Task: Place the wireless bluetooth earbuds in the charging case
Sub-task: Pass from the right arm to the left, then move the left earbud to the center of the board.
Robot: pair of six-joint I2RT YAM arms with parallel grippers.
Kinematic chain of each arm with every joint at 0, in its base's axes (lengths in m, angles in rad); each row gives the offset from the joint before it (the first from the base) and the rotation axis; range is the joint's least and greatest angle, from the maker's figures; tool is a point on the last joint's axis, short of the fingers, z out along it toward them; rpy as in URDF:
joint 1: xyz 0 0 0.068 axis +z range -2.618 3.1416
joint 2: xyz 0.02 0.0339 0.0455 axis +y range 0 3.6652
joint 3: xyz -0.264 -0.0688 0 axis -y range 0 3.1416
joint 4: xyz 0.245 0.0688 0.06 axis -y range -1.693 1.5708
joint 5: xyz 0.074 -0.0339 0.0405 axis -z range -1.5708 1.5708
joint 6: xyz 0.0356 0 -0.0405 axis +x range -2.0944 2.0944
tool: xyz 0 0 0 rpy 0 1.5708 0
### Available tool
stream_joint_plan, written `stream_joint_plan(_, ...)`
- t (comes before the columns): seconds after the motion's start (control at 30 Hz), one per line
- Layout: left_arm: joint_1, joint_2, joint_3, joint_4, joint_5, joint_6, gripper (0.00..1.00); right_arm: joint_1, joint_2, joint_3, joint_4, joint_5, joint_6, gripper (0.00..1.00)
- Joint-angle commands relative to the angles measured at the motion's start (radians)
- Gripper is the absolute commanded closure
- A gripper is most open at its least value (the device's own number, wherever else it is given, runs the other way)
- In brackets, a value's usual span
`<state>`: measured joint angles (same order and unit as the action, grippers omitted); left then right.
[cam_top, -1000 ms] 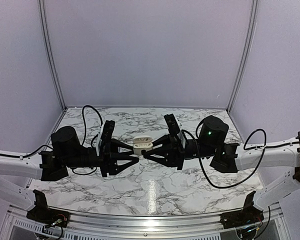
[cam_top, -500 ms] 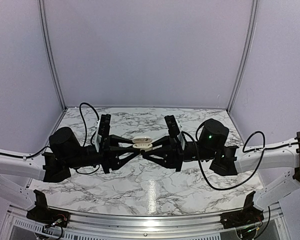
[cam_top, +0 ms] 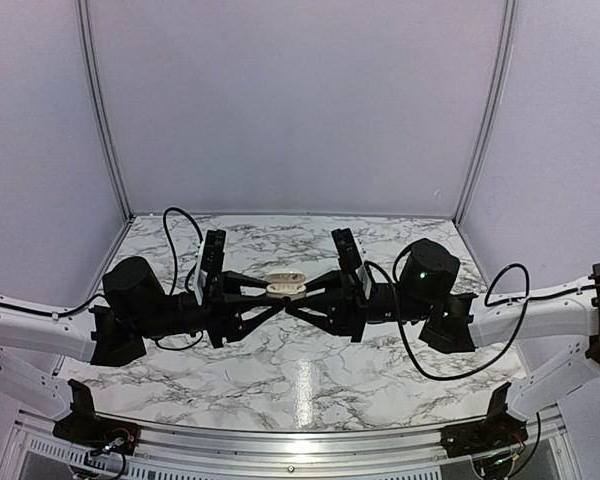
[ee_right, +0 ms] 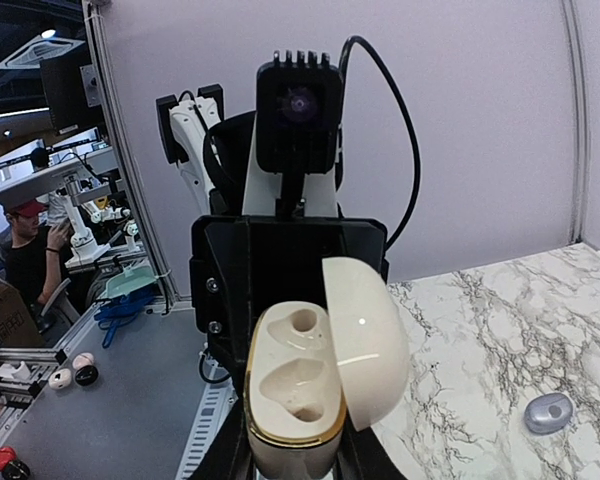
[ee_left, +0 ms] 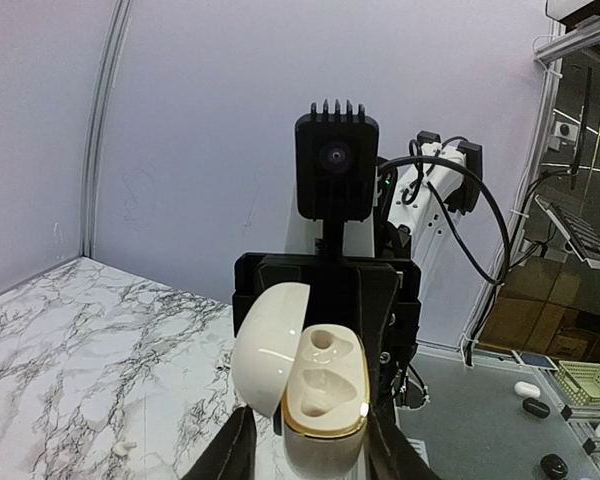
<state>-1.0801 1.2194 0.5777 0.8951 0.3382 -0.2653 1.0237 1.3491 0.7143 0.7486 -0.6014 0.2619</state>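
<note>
Cream-white charging case (cam_top: 286, 286), held in the air over the centre of the marble table (cam_top: 300, 385), where the two arms met tip to tip. The fingers of the left gripper (cam_top: 271, 291) stood narrow and were closing on the base of the case from the left. The fingers of the right gripper (cam_top: 299, 293) were likewise narrow and clamped the same base from the right. The lid stood open toward the far side; a gold rim edged the body, and both moulded sockets were empty. One greyish, shiny earbud (ee_right: 548, 412) lay on the marble, well apart from the case. A small pale piece (ee_left: 123, 446) also lay on the table, too small to identify.
</note>
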Motion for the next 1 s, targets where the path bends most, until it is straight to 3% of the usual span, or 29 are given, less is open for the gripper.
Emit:
stream_joint_plan(0.0,-0.006,0.008,-0.009,0.057,-0.008,-0.008,0.65,0.009,0.001,0.005,0.04,0.005,0.011,1.0)
stream_joint_plan(0.33,-0.006,0.001,-0.009,0.064,0.002,-0.014,0.87,0.015,0.007,0.002,0.041,0.0,0.009,1.0)
stream_joint_plan(0.37,-0.006,-0.002,-0.011,0.063,0.003,-0.015,0.88,0.015,0.007,0.001,0.037,0.001,0.007,0.97)
stream_joint_plan(0.53,-0.004,-0.025,-0.035,0.054,0.0,-0.003,0.95,0.0,-0.002,-0.004,-0.002,0.0,0.014,0.6)
stream_joint_plan(0.73,-0.004,-0.078,-0.044,-0.097,0.025,0.065,0.98,-0.046,-0.058,-0.048,-0.052,-0.022,0.023,0.22)
stream_joint_plan(0.97,-0.004,-0.091,-0.025,-0.316,0.109,0.173,1.0,-0.054,-0.056,-0.012,-0.176,-0.054,-0.014,0.19)
